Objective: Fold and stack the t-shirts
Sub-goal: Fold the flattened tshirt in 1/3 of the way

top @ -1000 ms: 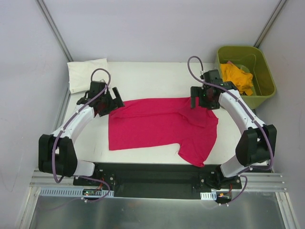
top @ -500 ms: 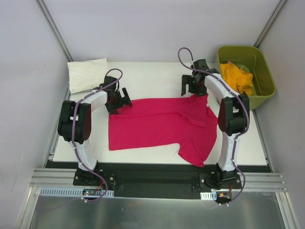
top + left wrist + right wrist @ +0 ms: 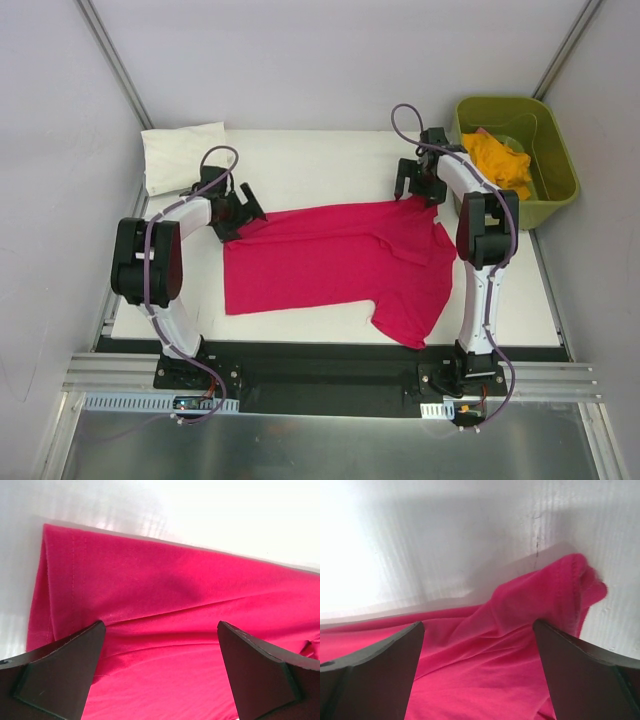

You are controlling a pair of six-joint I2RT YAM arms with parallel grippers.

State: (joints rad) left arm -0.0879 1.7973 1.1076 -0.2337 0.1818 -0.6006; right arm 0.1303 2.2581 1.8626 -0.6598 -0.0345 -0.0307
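1. A pink t-shirt (image 3: 335, 265) lay spread flat across the middle of the white table (image 3: 320, 160). Its hem was to the left, and one sleeve reached toward the near edge on the right.
2. The left gripper (image 3: 243, 213) was low at the shirt's far-left corner.
3. In the left wrist view its two dark fingers (image 3: 57, 677) stood wide apart, released, with pink fabric showing between them and nothing pinched. The stitched hem ran down the left side of that view, and a soft crease crossed the cloth just beyond the fingers. Whether the fingertips touched the fabric could not be told.
4. The right gripper (image 3: 411, 188) was low at the shirt's far-right corner, close to the far edge of the cloth.
5. In the right wrist view its fingers (image 3: 372, 672) were likewise spread wide, released, over pink fabric. A bunched, seamed edge of the shirt rose beyond them on the right, somewhat blurred, with bare table behind it.
6. A green bin (image 3: 560, 165) stood at the far-right corner of the table, just right of the right arm. It held a crumpled yellow garment (image 3: 497, 160).
7. A folded white cloth (image 3: 183, 155) lay at the far-left corner of the table, apart from the pink t-shirt and just beyond the left gripper.
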